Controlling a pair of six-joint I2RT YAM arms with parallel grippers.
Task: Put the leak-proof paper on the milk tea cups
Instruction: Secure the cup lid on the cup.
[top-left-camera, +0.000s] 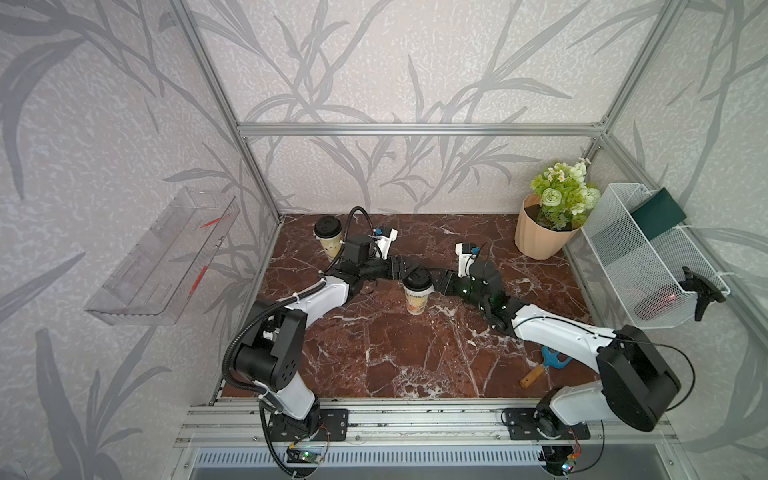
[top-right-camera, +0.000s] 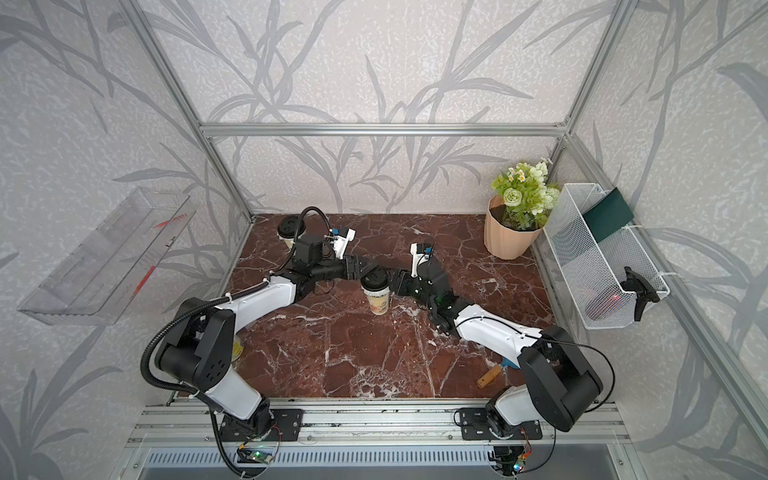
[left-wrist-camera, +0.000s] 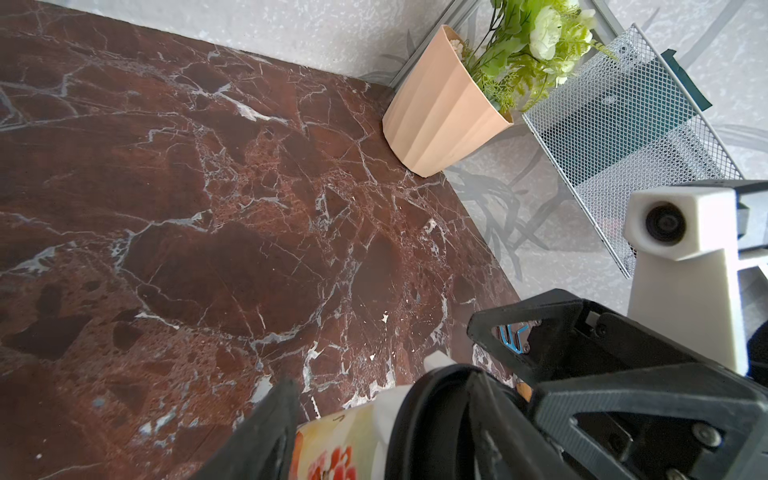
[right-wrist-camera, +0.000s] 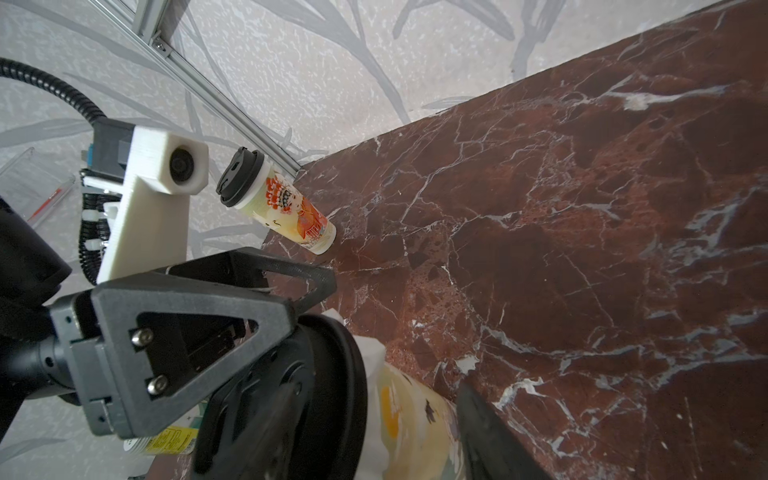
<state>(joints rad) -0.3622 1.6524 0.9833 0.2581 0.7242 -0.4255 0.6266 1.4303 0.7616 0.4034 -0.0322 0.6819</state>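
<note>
A milk tea cup (top-left-camera: 415, 301) (top-right-camera: 379, 301) stands mid-table with a black lid (top-left-camera: 417, 279) on it. Leak-proof paper (left-wrist-camera: 388, 411) (right-wrist-camera: 370, 353) shows as a white fringe between the lid and the cup rim. My left gripper (top-left-camera: 405, 270) (left-wrist-camera: 382, 399) reaches in from the left. One finger lies over the lid and the other alongside the cup wall (left-wrist-camera: 332, 440), jaws apart. My right gripper (top-left-camera: 436, 280) (right-wrist-camera: 386, 386) comes from the right and straddles the lid rim and the cup wall (right-wrist-camera: 415, 424) the same way, open. A second lidded milk tea cup (top-left-camera: 330, 245) (right-wrist-camera: 291, 208) stands at the back left.
A peach ribbed flower pot (top-left-camera: 536, 237) stands at the back right, next to a white wire basket (top-left-camera: 648, 257) on the right wall. A blue tool with a wooden handle (top-left-camera: 548, 361) lies under the right arm. A clear shelf (top-left-camera: 166, 257) hangs on the left wall.
</note>
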